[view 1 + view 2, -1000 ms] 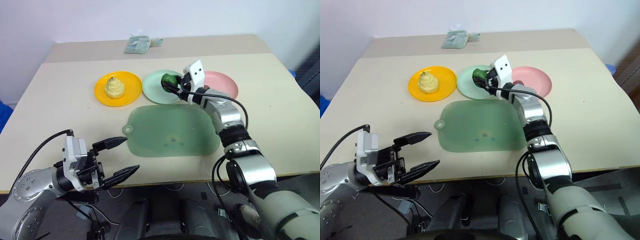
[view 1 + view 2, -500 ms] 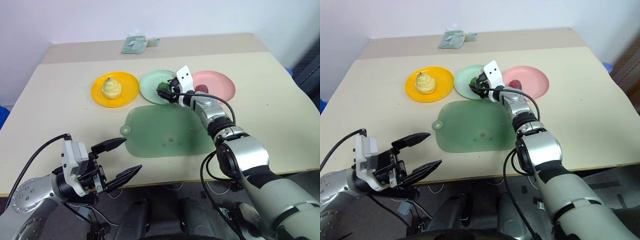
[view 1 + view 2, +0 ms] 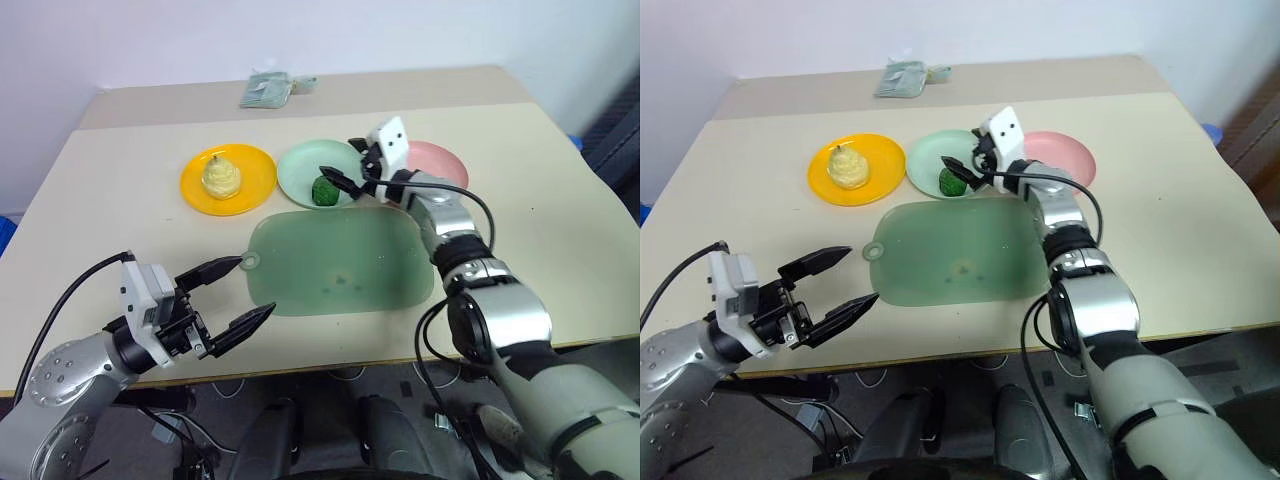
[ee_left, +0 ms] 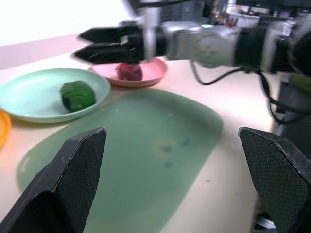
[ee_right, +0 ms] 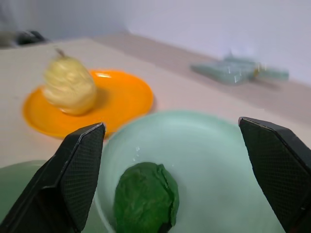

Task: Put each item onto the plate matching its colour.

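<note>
You have all three fruits sitting on matching plates, as far as these views show. The pear [image 3: 222, 177] stands upright on the orange plate [image 3: 262, 177]. The green fruit [image 3: 324, 190] lies on the mint plate [image 3: 300, 166], toward the edge nearest the mat [image 3: 340, 262]. The red fruit [image 4: 129, 72] rests on the pink plate [image 4: 156, 73]; you see it best from the left wrist, since the right arm covers it in the head views.

Your right gripper [image 3: 343, 175] hangs above the mint plate with its jaws spread and nothing between them; the green fruit lies just below and apart from the fingers. Your left gripper [image 3: 238, 296] is also wide open and empty, held near the table's front edge, well away from the plates.

The sorting looks complete to me. What seems left is only to draw the right arm back clear of the plates without brushing the green fruit or the pink plate's rim
</note>
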Controlling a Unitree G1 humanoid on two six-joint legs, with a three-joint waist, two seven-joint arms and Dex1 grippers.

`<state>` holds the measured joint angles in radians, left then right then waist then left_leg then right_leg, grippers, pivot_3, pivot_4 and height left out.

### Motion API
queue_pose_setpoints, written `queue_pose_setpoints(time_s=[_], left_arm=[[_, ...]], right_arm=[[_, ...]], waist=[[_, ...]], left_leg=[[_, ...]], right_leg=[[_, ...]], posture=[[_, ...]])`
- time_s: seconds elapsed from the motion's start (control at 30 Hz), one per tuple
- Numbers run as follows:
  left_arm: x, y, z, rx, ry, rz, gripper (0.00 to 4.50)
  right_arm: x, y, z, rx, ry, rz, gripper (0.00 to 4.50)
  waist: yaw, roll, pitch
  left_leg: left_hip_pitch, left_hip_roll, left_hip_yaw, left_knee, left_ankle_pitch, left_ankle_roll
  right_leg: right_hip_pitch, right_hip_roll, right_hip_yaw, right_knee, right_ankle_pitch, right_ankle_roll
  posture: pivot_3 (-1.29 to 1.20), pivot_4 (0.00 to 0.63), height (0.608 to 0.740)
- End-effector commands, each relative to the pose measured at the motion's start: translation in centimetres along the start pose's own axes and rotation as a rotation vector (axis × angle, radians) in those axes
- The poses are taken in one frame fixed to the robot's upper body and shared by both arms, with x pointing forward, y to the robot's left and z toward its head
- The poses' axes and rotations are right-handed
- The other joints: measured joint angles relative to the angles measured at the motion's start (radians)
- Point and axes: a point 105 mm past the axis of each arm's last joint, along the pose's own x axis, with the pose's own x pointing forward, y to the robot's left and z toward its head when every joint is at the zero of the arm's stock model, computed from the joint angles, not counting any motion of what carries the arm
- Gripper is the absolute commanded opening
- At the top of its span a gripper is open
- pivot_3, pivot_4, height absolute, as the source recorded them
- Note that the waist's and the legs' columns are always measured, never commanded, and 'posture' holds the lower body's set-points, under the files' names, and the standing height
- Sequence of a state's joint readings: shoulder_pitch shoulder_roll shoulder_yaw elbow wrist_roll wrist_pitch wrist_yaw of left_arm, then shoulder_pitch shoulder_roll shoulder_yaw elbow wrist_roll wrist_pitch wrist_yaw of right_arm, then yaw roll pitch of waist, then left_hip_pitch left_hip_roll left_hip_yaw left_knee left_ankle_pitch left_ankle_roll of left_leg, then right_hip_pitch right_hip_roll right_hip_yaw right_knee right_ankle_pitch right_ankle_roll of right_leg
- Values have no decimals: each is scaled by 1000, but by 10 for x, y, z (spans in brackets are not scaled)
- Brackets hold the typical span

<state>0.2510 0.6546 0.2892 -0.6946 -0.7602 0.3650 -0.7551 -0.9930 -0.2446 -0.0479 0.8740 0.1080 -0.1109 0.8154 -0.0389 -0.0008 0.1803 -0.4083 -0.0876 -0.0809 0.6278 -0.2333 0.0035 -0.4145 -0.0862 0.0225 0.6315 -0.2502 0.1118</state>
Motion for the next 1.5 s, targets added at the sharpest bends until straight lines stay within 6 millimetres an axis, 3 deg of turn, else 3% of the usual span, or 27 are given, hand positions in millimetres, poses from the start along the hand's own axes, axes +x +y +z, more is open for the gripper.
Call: queue_pose_setpoints(time_s=[0.03,0.13,0.3,0.57,0.8,1.03,1.5], left_arm=[[2,2,4,24,-18,-15,4500],[4,4,5,23,-24,-27,4500],[1,8,4,27,-16,-22,4500],[-5,29,-2,125,-7,130,4500],[-19,47,-10,139,-18,218,4500],[-30,60,-14,158,-56,253,4500],[-27,48,-13,214,-7,255,4500]], right_arm=[[-25,11,26,-16,-68,19,4461],[-60,26,26,-7,-35,-6,4461],[-107,35,31,27,31,-124,4461],[-162,63,26,42,167,-191,4461],[-207,69,8,14,232,-183,4461],[-233,64,-10,-29,244,-183,4461],[-245,60,-12,-28,246,-156,4461]], waist=[[5,0,0],[19,0,0],[27,0,0],[36,0,0],[53,-1,-1],[53,-2,-1],[53,-2,-2]], left_leg=[[0,0,-1,0,0,0],[-1,0,-1,0,0,0],[-1,1,0,1,0,0],[-1,0,0,1,0,1],[0,1,0,3,-1,1],[1,1,0,4,-1,1],[1,1,0,4,-1,1]], right_leg=[[0,-1,0,0,0,0],[-1,-1,0,0,0,0],[-1,-2,1,0,0,0],[1,-3,1,-2,-2,-3],[3,-3,0,-3,-2,-3],[6,-3,-1,-5,-2,-3],[6,-3,0,-4,-2,-3]], posture=[[0,150,740],[0,150,740],[0,150,740],[0,150,740],[0,150,740],[0,150,740],[0,150,740]])
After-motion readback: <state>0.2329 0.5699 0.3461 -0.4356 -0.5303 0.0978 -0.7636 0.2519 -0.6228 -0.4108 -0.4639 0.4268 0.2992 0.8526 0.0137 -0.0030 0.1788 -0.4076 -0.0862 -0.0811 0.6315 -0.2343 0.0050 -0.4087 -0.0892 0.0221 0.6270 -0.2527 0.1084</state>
